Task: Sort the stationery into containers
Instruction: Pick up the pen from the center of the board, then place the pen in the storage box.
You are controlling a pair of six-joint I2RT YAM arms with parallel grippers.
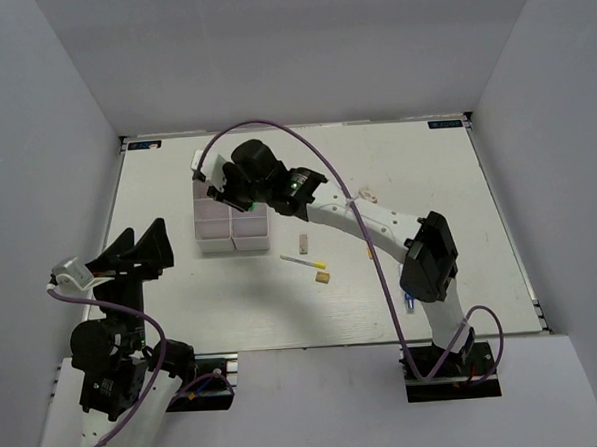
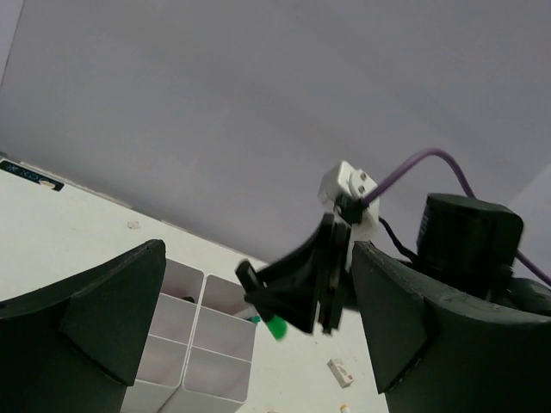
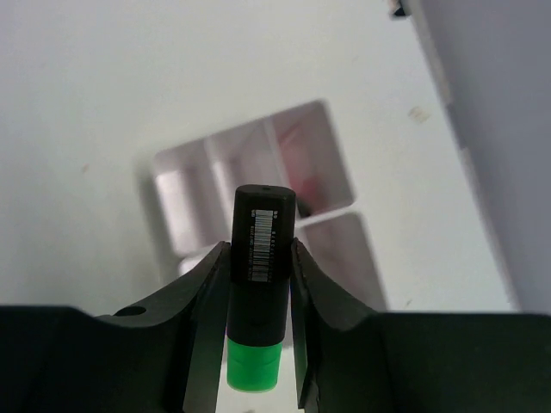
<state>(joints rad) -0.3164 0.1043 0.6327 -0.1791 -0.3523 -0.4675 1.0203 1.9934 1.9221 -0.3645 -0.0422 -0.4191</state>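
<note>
Bright, even light, soft shadows; blurry organizer box (image 3: pixel 357 258) behind sharp highlighter (image 3: pixel 261 249).

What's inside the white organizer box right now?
A pink item sits in one compartment of the organizer box, too blurred to name. The green-capped highlighter in the right fingers covers the box's middle; the other compartments can't be judged.

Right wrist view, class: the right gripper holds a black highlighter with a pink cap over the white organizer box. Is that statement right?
Not quite. The cap is green, not pink, as the right wrist view shows. The rest stands: the right gripper holds a black highlighter over the white organizer box.
</note>
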